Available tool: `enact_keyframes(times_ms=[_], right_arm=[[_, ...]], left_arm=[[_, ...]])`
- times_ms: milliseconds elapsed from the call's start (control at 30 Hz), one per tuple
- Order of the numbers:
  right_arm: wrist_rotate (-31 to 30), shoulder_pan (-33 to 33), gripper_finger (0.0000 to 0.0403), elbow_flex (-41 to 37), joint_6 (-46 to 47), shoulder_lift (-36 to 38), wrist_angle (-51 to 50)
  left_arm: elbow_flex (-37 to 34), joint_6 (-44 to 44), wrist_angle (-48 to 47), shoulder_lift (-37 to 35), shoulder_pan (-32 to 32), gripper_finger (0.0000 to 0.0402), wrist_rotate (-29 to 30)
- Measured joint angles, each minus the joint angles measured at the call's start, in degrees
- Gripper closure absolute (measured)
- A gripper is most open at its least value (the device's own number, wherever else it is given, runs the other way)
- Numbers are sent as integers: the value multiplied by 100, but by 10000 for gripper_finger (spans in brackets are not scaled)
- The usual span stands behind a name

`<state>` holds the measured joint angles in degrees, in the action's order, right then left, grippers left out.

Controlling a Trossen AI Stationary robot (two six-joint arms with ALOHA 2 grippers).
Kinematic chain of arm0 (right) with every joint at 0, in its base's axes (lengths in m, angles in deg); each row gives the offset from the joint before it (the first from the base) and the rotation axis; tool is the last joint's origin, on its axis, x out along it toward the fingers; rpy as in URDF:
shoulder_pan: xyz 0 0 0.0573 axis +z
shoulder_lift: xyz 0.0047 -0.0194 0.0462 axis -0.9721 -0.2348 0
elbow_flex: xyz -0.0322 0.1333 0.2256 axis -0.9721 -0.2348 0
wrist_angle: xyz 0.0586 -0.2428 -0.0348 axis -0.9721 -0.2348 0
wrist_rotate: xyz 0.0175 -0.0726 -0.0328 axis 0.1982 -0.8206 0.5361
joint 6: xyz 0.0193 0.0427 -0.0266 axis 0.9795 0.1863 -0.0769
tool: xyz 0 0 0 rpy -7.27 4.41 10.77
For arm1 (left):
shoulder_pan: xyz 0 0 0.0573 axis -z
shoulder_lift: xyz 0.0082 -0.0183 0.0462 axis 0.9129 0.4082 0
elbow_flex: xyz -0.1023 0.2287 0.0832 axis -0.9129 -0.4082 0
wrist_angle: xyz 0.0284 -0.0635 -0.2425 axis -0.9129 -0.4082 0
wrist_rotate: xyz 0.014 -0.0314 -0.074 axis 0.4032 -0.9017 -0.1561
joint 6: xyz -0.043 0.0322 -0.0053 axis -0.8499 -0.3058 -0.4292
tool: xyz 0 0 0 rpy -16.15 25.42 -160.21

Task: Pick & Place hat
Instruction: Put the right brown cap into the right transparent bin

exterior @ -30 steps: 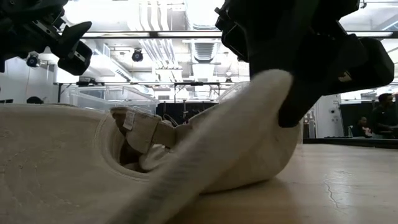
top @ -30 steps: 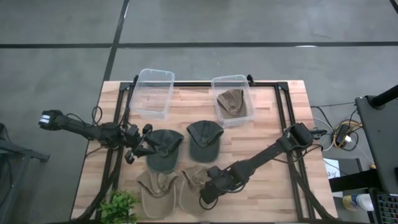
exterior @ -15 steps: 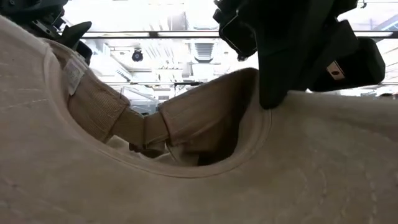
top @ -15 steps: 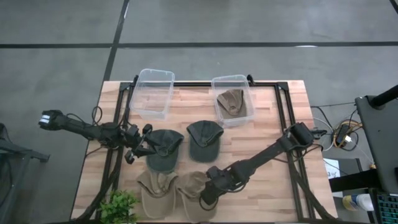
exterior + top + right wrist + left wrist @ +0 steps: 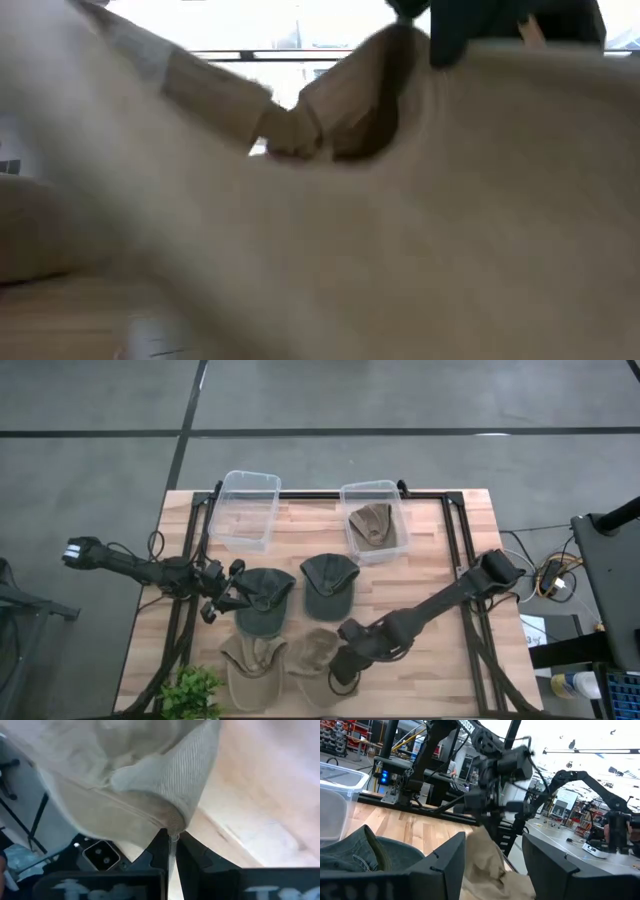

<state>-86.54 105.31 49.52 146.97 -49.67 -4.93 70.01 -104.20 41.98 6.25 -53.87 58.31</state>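
Right end effector (image 5: 338,665) clamped on tan hat (image 5: 312,657) to carry it binward; left end effector (image 5: 222,600) part open, idle.

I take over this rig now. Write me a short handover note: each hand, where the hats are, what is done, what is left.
Right hand: shut on the beige hat at the table's near edge, next to a second beige hat.
Left hand: open, waiting beside the dark hat.
Another dark hat lies mid-table.
Done: one beige hat lies in the right bin; the left bin looks empty.
Left: bin the gripped hat, then the three on the table.
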Motion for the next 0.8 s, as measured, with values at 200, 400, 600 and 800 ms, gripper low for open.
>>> enact_keyframes(times_ms=[200, 400, 600, 800], right_arm=[[-548, 0, 390, 15, -36, 671, -397], [-939, -2, 390, 13, -34, 1177, -833], [-1340, -17, 390, 11, -16, 1641, -1582], [-1864, -189, 390, 7, -44, 2129, -2303]], left_arm=[[-2, 1, 0, 0, -4, 213, 0], [-1, 1, 2, -2, -4, 213, 0], [0, 0, 1, -1, -2, 213, 0], [-1, 2, 2, 0, -2, 213, 0]])
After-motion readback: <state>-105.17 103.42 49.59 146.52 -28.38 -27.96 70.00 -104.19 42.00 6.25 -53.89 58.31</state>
